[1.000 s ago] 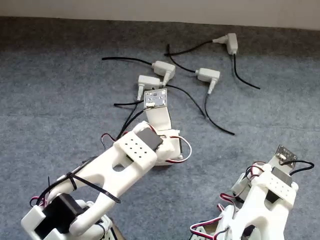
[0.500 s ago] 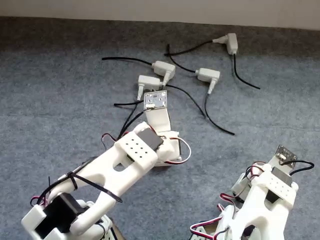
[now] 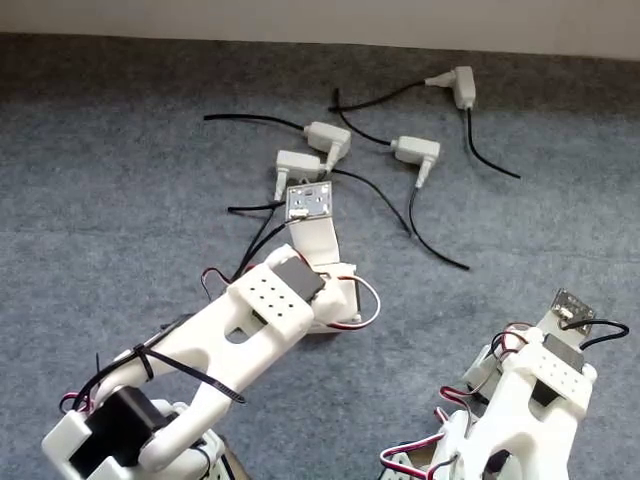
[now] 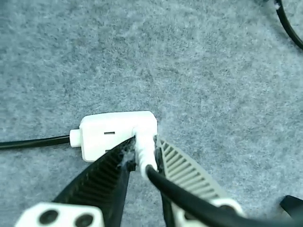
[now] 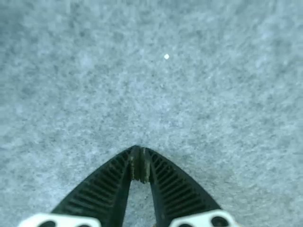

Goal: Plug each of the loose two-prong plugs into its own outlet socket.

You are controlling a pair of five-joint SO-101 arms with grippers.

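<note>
Beside a pale wall, grey carpet strewn with white plugs.

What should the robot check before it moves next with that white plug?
1. Left gripper squeezes the white plug by its neck: ok.
2. Which way the plug's pins face: cannot tell.
3. Right gripper open and ready to help: not ok, it is shut over bare carpet.
4. Black cable clear of the left fingers: not ok, it runs between them.
</note>
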